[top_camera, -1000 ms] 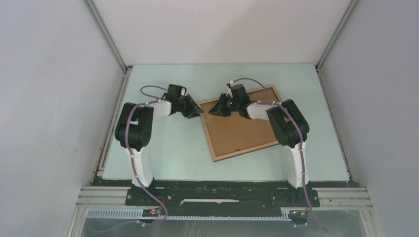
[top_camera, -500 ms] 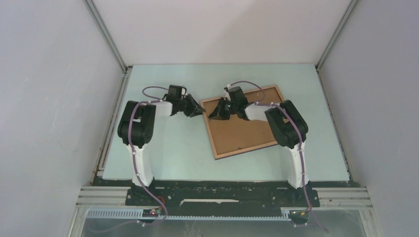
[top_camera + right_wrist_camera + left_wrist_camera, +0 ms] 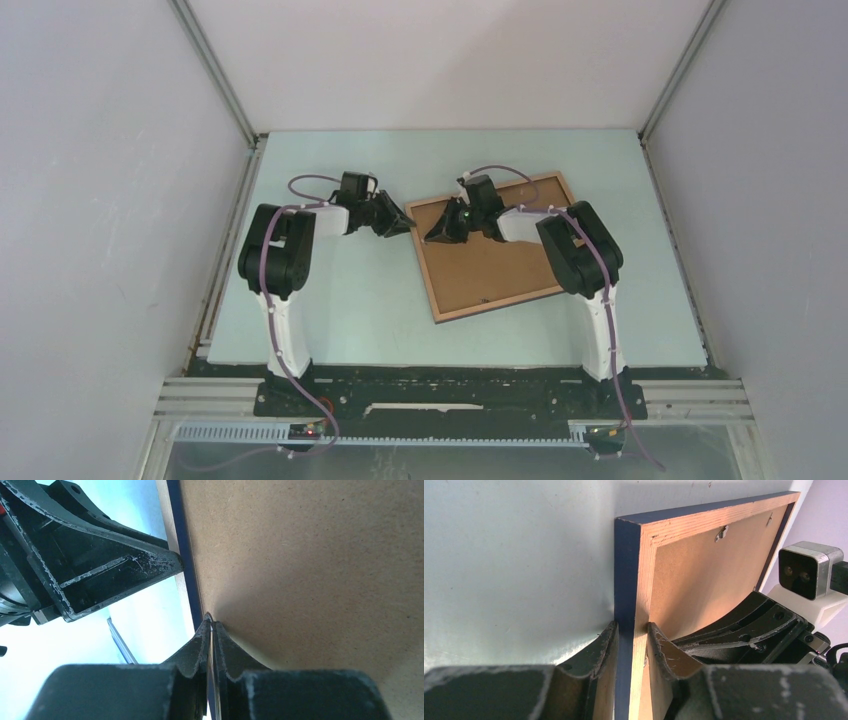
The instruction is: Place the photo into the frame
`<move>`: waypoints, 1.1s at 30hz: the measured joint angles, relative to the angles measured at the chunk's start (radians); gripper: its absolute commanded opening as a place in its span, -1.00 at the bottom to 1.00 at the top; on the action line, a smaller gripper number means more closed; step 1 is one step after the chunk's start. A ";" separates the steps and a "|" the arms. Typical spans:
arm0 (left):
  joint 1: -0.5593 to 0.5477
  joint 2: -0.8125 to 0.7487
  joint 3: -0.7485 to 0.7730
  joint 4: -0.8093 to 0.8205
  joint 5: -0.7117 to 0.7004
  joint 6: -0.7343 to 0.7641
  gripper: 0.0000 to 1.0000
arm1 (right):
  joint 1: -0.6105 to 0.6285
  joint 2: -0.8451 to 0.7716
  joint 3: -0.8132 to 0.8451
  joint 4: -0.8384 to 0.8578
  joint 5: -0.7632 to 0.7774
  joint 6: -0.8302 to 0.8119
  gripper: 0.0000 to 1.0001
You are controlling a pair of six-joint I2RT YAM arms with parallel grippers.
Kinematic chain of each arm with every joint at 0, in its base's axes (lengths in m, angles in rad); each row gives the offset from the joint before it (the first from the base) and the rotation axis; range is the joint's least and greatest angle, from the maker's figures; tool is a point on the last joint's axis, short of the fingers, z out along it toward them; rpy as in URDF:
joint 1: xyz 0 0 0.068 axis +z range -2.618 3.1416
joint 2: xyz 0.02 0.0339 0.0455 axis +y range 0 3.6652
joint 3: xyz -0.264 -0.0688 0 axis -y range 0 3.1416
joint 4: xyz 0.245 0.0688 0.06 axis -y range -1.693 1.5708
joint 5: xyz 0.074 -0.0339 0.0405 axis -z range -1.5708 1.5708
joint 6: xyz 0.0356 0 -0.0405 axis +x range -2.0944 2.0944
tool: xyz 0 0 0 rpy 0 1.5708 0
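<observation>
The frame [image 3: 490, 265] lies back side up on the table, its light wood rim around the brown backing board [image 3: 485, 255]. My left gripper [image 3: 405, 224] is shut on the frame's far left corner. In the left wrist view the navy and wood rim [image 3: 629, 555] stands between the fingers of my left gripper [image 3: 631, 630]. My right gripper [image 3: 432, 233] is over the board beside that corner. In the right wrist view my right gripper [image 3: 210, 625] is pinched on a thin metal tab at the edge of the board [image 3: 310, 555]. The photo is not in view.
The pale green table [image 3: 340, 300] has grey walls on the left, right and back. The two grippers are close together at the frame's corner. The left gripper's finger [image 3: 115, 570] shows in the right wrist view, and the right wrist camera [image 3: 806, 570] in the left wrist view.
In the first half second the left gripper and the frame's left corner shifted slightly right, and the right gripper shifted slightly left and toward the front. Only the right gripper moved slightly since.
</observation>
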 measured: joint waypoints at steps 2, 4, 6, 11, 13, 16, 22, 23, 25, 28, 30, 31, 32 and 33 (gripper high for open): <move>0.000 0.000 0.000 0.000 0.000 0.000 -0.45 | 0.000 0.003 0.006 -0.007 -0.007 -0.003 -0.78; 0.000 0.000 0.000 0.000 0.000 -0.006 -0.46 | 0.000 0.021 0.027 -0.016 -0.033 -0.004 -0.78; 0.001 0.000 0.000 0.000 0.000 -0.007 -0.46 | -0.002 0.043 0.060 -0.026 -0.055 -0.008 -0.79; 0.002 0.000 0.000 0.000 0.002 -0.007 -0.46 | -0.002 0.090 0.132 -0.062 -0.098 -0.022 -0.82; 0.002 0.000 0.000 0.000 0.003 -0.007 -0.47 | -0.004 0.092 0.136 -0.068 -0.106 -0.024 -0.83; 0.002 0.000 0.000 0.000 0.004 -0.007 -0.47 | -0.004 0.092 0.134 -0.064 -0.107 -0.026 -0.84; 0.003 0.000 0.000 -0.001 0.007 -0.007 -0.48 | -0.015 0.092 0.083 0.021 -0.174 0.004 -0.84; 0.003 0.000 0.000 -0.001 0.008 -0.007 -0.48 | -0.018 0.092 0.069 0.039 -0.192 0.014 -0.85; 0.003 0.000 0.000 -0.001 0.008 -0.007 -0.48 | -0.021 0.092 0.049 0.068 -0.214 0.036 -0.83; 0.004 0.000 0.000 -0.002 0.010 -0.007 -0.48 | -0.022 0.092 0.031 0.101 -0.222 0.050 -0.77; 0.004 0.000 0.000 -0.002 0.010 -0.007 -0.47 | -0.022 0.090 0.021 0.119 -0.221 0.053 -0.70; 0.004 0.000 0.000 -0.002 0.010 -0.007 -0.46 | -0.022 0.089 0.016 0.130 -0.220 0.053 -0.68; 0.004 0.000 0.000 -0.002 0.010 -0.007 -0.45 | -0.022 0.087 0.010 0.141 -0.218 0.053 -0.65; 0.004 0.000 0.000 -0.002 0.010 -0.007 -0.43 | -0.022 0.086 0.005 0.154 -0.217 0.053 -0.62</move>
